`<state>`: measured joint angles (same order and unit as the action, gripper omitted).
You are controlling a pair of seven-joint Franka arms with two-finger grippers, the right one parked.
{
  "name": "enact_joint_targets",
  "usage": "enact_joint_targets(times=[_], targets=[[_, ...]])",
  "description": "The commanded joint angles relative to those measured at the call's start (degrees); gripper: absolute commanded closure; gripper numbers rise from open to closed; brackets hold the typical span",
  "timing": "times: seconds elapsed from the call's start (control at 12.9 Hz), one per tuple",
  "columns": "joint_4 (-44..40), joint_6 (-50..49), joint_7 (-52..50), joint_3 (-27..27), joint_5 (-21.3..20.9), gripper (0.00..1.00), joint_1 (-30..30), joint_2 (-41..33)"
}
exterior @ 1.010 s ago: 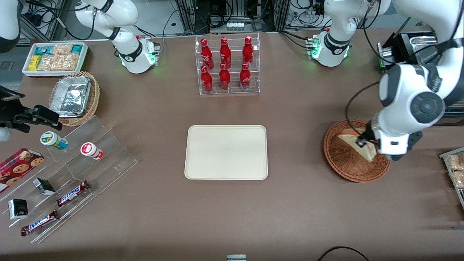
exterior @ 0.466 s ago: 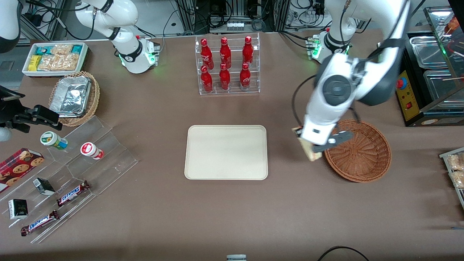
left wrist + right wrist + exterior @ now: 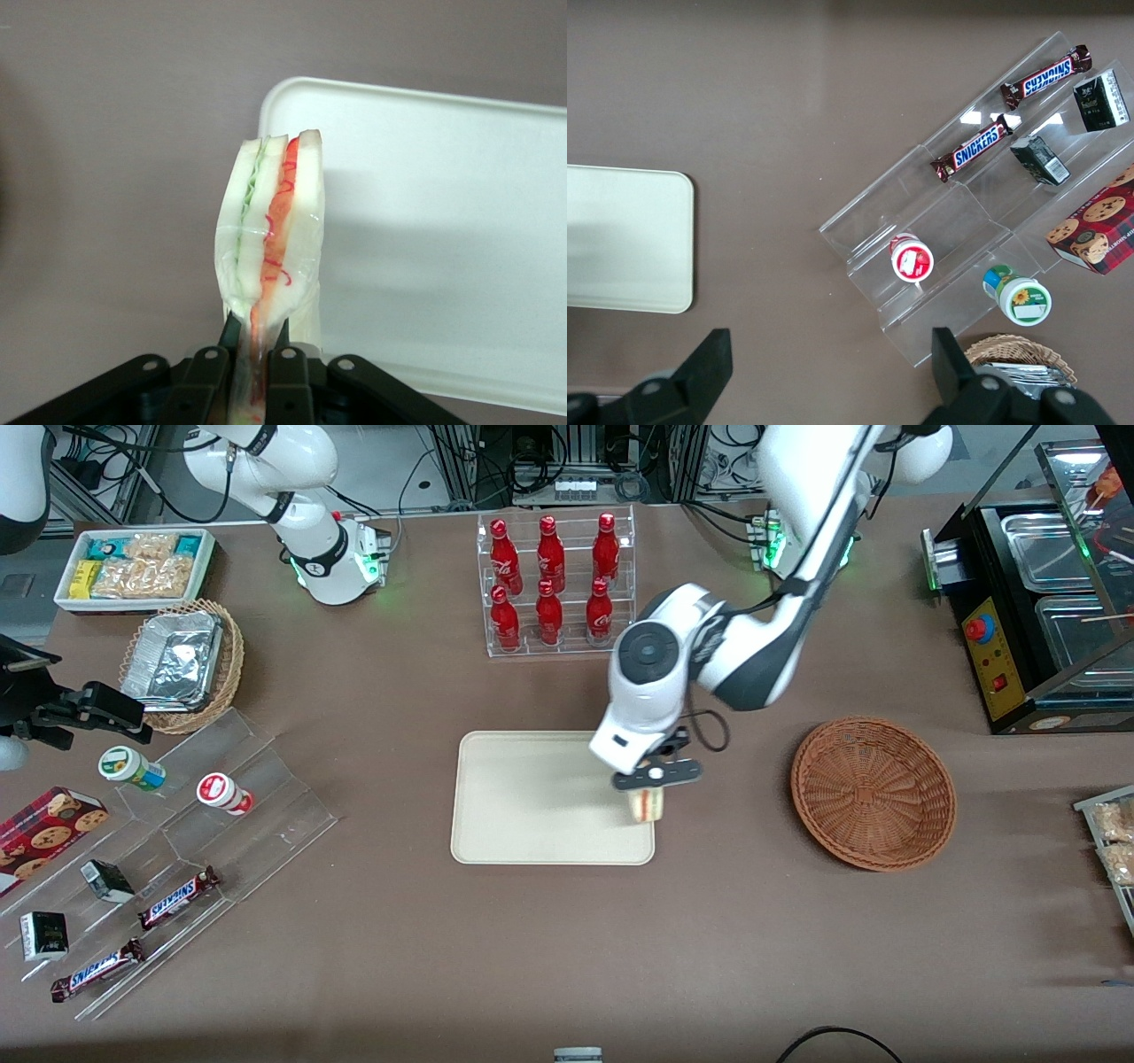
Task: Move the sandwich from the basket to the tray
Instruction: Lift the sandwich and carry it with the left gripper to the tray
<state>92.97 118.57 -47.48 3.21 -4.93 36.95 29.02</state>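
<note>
Holding the sandwich (image 3: 647, 804) squeezed tight between its two fingers, the gripper (image 3: 656, 776) hangs over the tray's (image 3: 532, 797) edge nearest the empty basket (image 3: 873, 793).

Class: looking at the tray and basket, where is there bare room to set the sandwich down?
The tray is bare except its edge nearest the basket, where the end effector holds the sandwich. The basket is bare too. The bottle rack is crowded.
</note>
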Motion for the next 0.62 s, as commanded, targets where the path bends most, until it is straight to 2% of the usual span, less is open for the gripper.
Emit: enact_joint_targets(times=[0.0,0.54], targets=[[-2.53,0.26,1.25,-1.01,-1.4,0.85,3.2,4.1],[-2.7,3.95,1.6,-1.1,-1.58,0.85,3.92,7.71]])
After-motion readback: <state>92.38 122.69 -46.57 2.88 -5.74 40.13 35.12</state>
